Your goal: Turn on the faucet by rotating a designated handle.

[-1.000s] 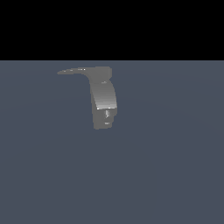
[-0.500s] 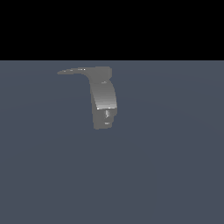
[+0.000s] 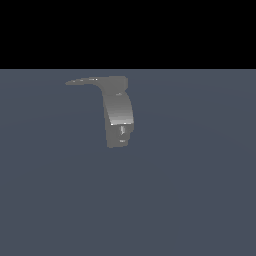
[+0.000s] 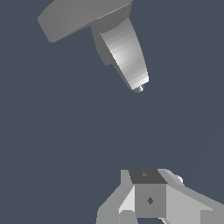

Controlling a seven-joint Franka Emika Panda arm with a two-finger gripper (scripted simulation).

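Observation:
The faucet (image 3: pixel 119 112) is a dull-grey curved upright body with a lighter band partway down, standing on the flat blue-grey floor. Its handle (image 3: pixel 84 80) is a thin tapering lever that sticks out from the top toward the exterior view's left. In the wrist view the faucet body (image 4: pixel 124 50) narrows to a small tip, and the handle (image 4: pixel 81 17) shows as a broad flat bar. My gripper (image 4: pixel 146 177) appears only in the wrist view, well apart from the faucet and touching nothing. Its fingers sit pressed together with no gap showing.
A plain blue-grey floor (image 3: pixel 190 190) spreads around the faucet, under a black background. No other object shows in either view. The arm is out of the exterior view.

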